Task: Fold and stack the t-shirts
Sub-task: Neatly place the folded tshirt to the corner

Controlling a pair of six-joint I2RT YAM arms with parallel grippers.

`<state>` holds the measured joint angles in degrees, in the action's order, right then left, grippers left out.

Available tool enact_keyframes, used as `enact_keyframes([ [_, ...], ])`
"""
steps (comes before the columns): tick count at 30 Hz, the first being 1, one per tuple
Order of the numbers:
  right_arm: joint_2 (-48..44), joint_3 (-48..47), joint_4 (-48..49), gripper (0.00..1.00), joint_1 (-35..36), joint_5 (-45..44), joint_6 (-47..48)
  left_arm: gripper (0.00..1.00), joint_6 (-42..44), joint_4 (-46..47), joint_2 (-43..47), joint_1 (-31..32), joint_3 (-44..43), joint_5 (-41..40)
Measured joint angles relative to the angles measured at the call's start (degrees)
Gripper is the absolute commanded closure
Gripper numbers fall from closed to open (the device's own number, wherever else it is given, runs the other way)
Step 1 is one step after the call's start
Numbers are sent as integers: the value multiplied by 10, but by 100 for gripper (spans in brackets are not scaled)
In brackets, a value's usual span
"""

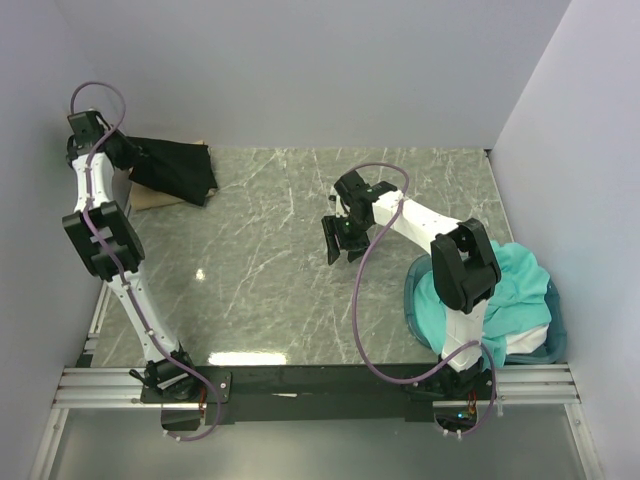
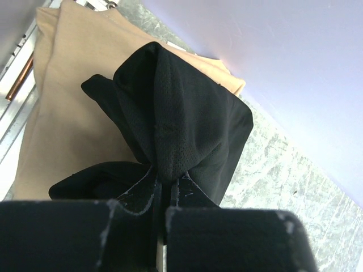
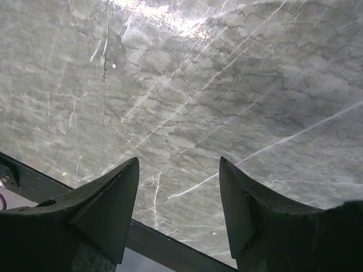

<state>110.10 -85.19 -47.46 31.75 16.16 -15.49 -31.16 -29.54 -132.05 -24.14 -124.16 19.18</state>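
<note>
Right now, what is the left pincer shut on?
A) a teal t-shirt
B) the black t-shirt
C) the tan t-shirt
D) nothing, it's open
B: in the left wrist view the left pincer is closed on a bunched fold of the black t-shirt, with the tan t-shirt underneath and not gripped.

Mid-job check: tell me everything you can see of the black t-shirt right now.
The black t-shirt looks like soft cloth with a fine mesh weave, and it is bunched and creased rather than flat. The left gripper is shut on a pinched fold, and the cloth fans out from there. It rests partly on the folded tan-brown t-shirt in the far left corner of the table, reaching past the tan shirt's edge onto the marble. No sleeves or collar can be made out.
</note>
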Motion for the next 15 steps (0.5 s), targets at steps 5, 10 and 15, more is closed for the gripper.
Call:
enact_keyframes([
  [5, 0, 0, 0, 35, 0, 0, 0, 100, 0, 5, 0, -3, 2, -2],
  [10, 0, 0, 0, 35, 0, 0, 0, 71, 3, 6, 0, -3, 9, -23],
  [15, 0, 0, 2, 34, 0, -1, 0, 28, 5, 17, 26, -2, 60, -71],
])
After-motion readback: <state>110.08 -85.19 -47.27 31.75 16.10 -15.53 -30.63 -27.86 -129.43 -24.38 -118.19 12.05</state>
